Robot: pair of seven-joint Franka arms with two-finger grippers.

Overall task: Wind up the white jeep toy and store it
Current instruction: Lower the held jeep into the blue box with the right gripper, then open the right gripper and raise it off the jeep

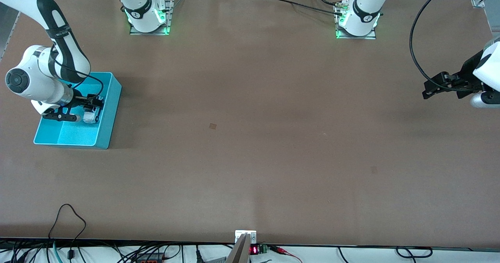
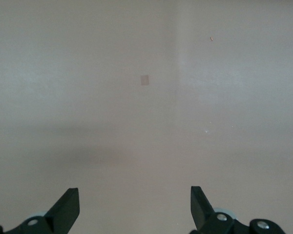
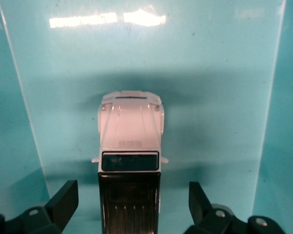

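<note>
Looking first toward nine o'clock of the brown table, we find the turquoise bin and, inside it, the white jeep toy resting on the bin's floor. Our right gripper hangs low in the bin with its fingers spread wide on either side of the jeep's black rear, gripping nothing. Toward three o'clock, our left gripper waits over bare table, jaws wide apart and empty.

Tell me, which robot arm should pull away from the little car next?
The right one. Its right gripper stands open around the white jeep toy, which sits in the blue bin. The left gripper waits open over bare table.
</note>
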